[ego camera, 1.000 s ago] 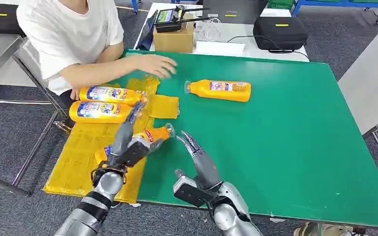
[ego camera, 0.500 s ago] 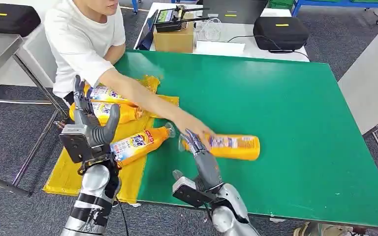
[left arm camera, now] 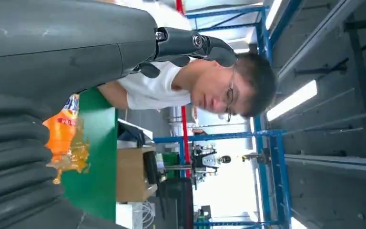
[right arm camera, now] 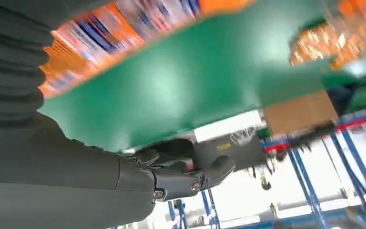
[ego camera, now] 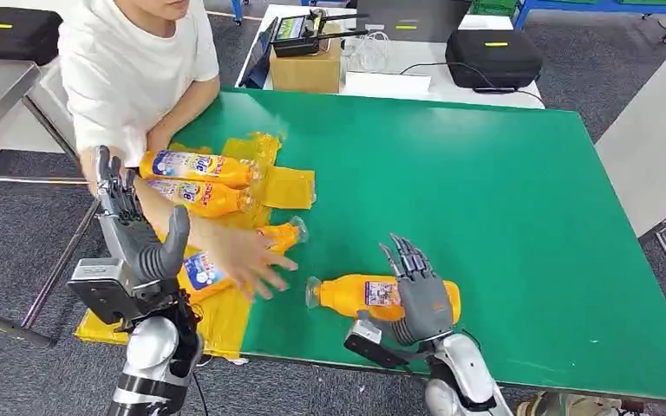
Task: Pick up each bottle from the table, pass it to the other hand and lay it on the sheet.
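An orange bottle (ego camera: 355, 296) lies on its side near the front edge of the green table (ego camera: 503, 199), cap pointing left. My right hand (ego camera: 418, 290) hovers over its right end with fingers spread and nothing in it; the right wrist view shows that bottle (right arm camera: 138, 28) blurred beyond the empty fingers (right arm camera: 186, 177). My left hand (ego camera: 130, 238) is raised off the table's left side, open and empty. Three bottles lie on the yellow sheet (ego camera: 130, 325): two at the back (ego camera: 192, 165) (ego camera: 204, 198), and a nearer one (ego camera: 201, 270) under a person's hand (ego camera: 244, 257).
A person in a white shirt (ego camera: 130, 69) sits at the table's far left corner, their arm stretched over the sheet. Beyond the far edge stand a cardboard box (ego camera: 308, 68) and a black case (ego camera: 492, 56). The table's right half is bare green.
My left hand let go of its bottle on the sheet and rose to the left. The person slid the far bottle to the front. My right hand shifted right over it.
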Available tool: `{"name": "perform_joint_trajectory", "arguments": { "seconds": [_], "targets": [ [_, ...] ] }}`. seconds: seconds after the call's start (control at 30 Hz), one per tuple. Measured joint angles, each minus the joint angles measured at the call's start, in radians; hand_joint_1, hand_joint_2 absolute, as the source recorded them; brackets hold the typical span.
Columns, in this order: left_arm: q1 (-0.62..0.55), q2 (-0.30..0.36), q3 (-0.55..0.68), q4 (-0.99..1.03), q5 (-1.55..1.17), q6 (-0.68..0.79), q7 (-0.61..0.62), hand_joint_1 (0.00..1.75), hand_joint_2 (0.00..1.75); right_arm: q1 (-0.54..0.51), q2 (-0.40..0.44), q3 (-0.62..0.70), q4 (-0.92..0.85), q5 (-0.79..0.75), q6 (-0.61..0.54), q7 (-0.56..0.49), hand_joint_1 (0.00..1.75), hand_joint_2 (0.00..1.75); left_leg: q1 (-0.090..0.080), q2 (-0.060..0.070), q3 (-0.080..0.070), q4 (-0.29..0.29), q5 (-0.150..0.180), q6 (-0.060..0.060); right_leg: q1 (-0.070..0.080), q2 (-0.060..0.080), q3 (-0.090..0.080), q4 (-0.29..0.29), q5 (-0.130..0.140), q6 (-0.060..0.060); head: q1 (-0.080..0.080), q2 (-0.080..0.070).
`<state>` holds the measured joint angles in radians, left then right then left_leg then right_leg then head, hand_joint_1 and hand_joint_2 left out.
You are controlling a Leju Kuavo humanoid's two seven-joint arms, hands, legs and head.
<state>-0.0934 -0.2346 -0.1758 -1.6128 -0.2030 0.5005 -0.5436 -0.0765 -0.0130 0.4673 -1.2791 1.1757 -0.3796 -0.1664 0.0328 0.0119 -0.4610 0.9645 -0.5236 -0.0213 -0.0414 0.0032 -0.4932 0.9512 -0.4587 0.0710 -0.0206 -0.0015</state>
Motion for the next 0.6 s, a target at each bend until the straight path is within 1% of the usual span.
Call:
{"name": "perform_joint_trajectory", "arguments": {
  "seconds": [0.17,0.3,0.47,0.6],
  "targets": [
    [0.015,0.0,-0.001,-0.005,-0.009,-0.005,0.013,0.0,1.75,0.058,-0.019,-0.001,-0.018,0.021,0.037,0.037,0.0,1.75,0.0,0.0,0.0,0.0,0.0,0.0,0.0,0.0,0.0,0.0,0.0,0.0,0.0,0.0],
    [0.023,0.0,0.0,-0.005,-0.021,-0.01,0.022,0.0,1.75,0.081,-0.042,-0.015,-0.027,0.023,0.054,0.066,0.0,1.75,-0.001,0.0,0.0,0.0,0.0,0.0,-0.001,0.0,0.0,0.0,0.0,0.0,0.0,0.0],
    [0.03,0.001,-0.013,-0.005,-0.065,-0.027,0.017,0.0,1.75,0.076,-0.079,-0.049,-0.027,0.03,0.083,0.058,0.0,1.75,-0.001,0.0,0.0,0.0,0.0,0.0,-0.001,0.0,0.0,0.0,0.0,0.0,0.0,0.0],
    [0.048,0.003,-0.041,-0.016,-0.093,-0.037,0.009,0.0,1.75,0.039,-0.11,-0.068,-0.026,0.052,0.094,0.055,0.0,1.75,-0.001,0.0,0.0,0.0,0.0,0.0,-0.001,0.0,0.0,0.0,0.0,0.0,0.0,0.0]
  ]
}}
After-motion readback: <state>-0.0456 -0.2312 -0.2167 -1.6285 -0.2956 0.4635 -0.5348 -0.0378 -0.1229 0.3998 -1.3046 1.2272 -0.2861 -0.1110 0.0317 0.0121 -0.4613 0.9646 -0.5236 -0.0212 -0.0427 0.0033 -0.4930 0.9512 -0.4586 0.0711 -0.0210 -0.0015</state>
